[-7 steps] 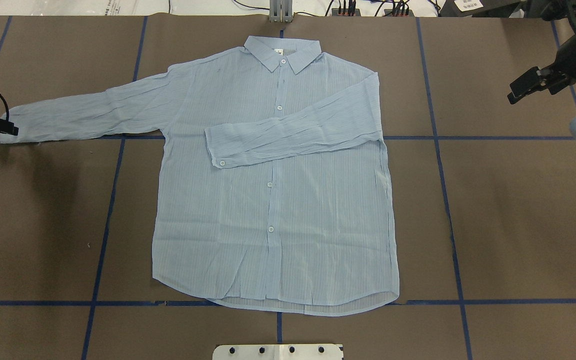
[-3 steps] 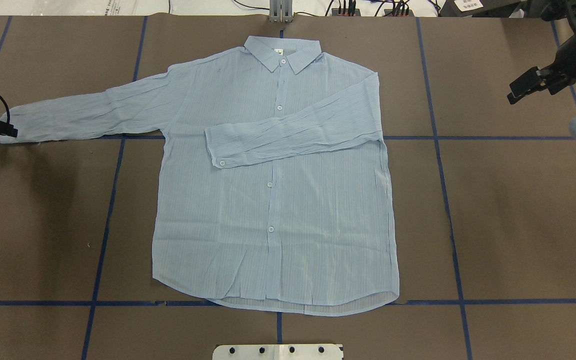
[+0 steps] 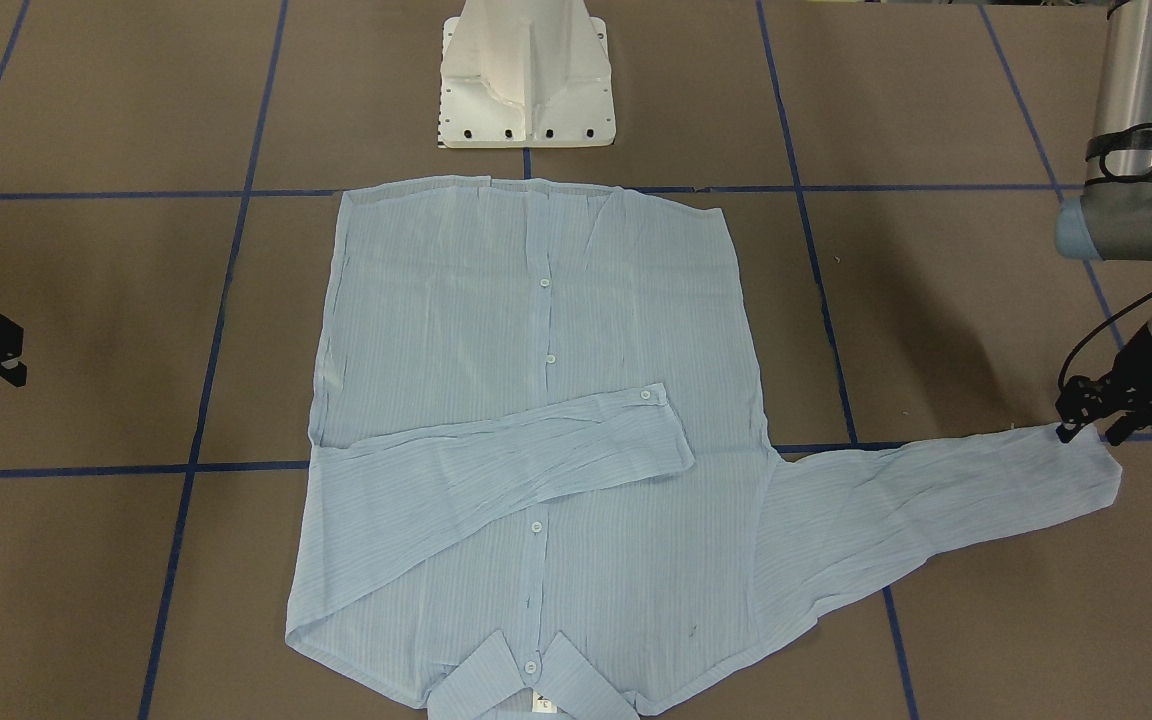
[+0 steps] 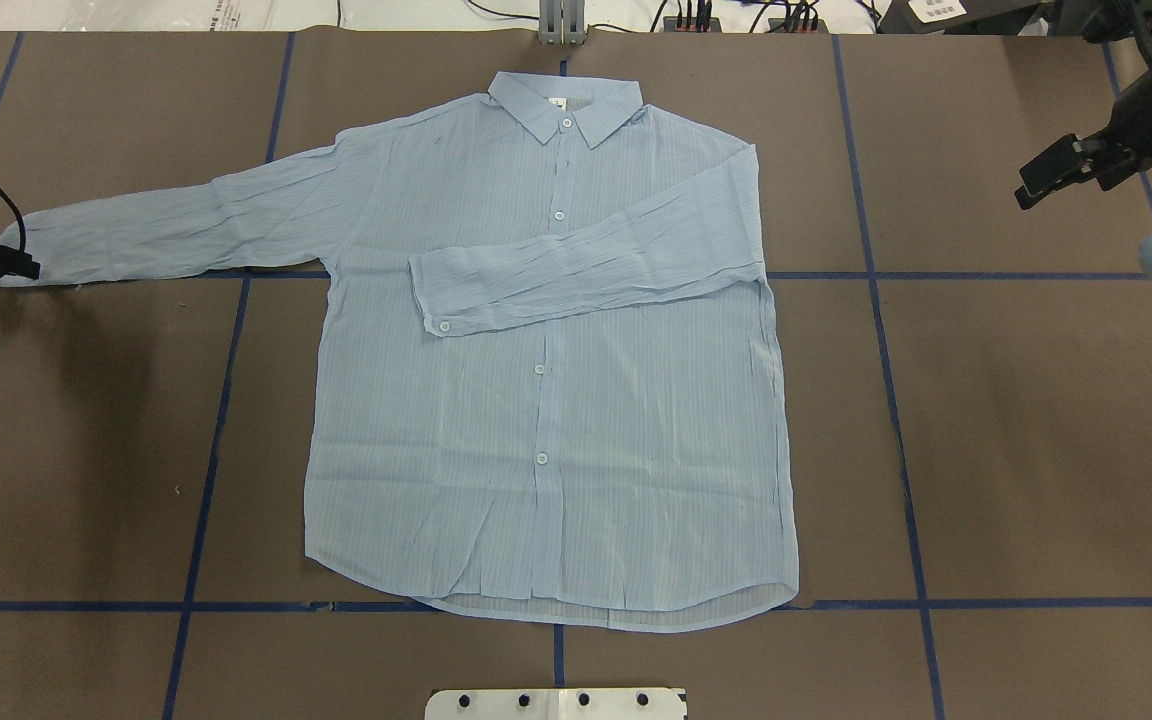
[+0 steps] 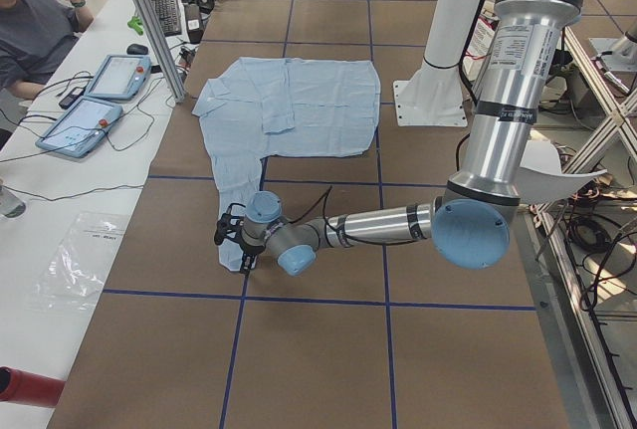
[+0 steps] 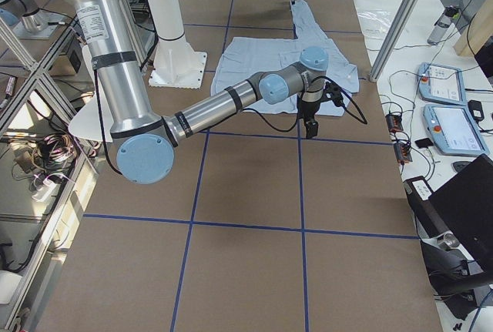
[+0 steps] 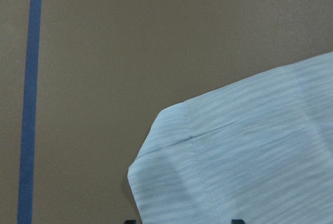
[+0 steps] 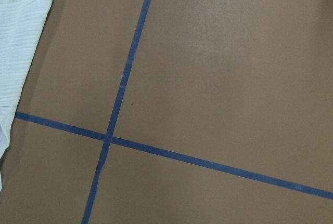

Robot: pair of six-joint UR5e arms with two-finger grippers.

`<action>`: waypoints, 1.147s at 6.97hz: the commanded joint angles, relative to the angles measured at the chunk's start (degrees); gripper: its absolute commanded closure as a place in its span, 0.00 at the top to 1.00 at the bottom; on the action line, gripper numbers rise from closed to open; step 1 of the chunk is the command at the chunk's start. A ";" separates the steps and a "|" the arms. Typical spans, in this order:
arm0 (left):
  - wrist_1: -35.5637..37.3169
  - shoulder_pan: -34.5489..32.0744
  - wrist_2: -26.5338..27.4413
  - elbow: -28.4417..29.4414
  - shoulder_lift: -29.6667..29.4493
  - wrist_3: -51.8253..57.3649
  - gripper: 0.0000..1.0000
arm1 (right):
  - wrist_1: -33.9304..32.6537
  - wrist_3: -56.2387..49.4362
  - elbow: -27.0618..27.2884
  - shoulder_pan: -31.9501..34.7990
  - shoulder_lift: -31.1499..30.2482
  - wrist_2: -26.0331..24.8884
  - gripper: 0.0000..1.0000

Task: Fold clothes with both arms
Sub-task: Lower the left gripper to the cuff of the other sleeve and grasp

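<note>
Just beyond the base (image 4: 556, 703): hem (image 4: 576, 615) of the shirt (image 4: 546, 450), flat, buttoned and front up on the table (image 4: 986, 450). Farther from the base, across the chest: one sleeve (image 4: 586, 275) already folded in. Farthest from the base: collar (image 4: 566, 105).

Out to the base's left, well clear of the body: the other sleeve (image 4: 176, 225), spread straight, its cuff (image 7: 218, 172) under the left gripper (image 3: 1088, 436). Open there, going by the wrist view: jaws wide apart at the bottom edge, cuff corner between them, not pinched. Whether touching the cloth, cannot tell.

Out to the base's right and far side, well apart from the shirt: right gripper (image 4: 1041, 182), raised, holding nothing. Its jaws stand fully open.

Expect thin, light, limp cloth with no stiffness to carry a fold. Likely to sag, drag and wrinkle, and to slip from a shallow pinch. Firmer only at cuff, collar and button strip, where layers are stitched.

Best to take the cuff at its doubled edge, deep enough to catch both layers. Then lift just clear of the table and carry across toward the folded sleeve. Probably a sleeve fold in hand, with body folds not yet begun.
</note>
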 commanded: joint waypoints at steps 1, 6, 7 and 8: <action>0.00 0.28 0.01 -0.09 0.06 0.17 0.62 | 0.00 0.00 -0.01 0.00 0.04 0.00 1.00; 0.17 0.11 -0.69 -5.25 0.76 0.34 0.00 | 0.00 0.35 0.26 0.00 0.13 0.00 1.00; 0.52 0.11 -0.78 -9.71 0.68 -0.18 0.00 | 0.00 0.44 0.26 0.00 0.13 0.00 1.00; 1.14 0.20 -2.78 -12.46 0.42 -1.49 0.00 | 0.00 0.44 0.26 0.00 0.13 0.09 1.00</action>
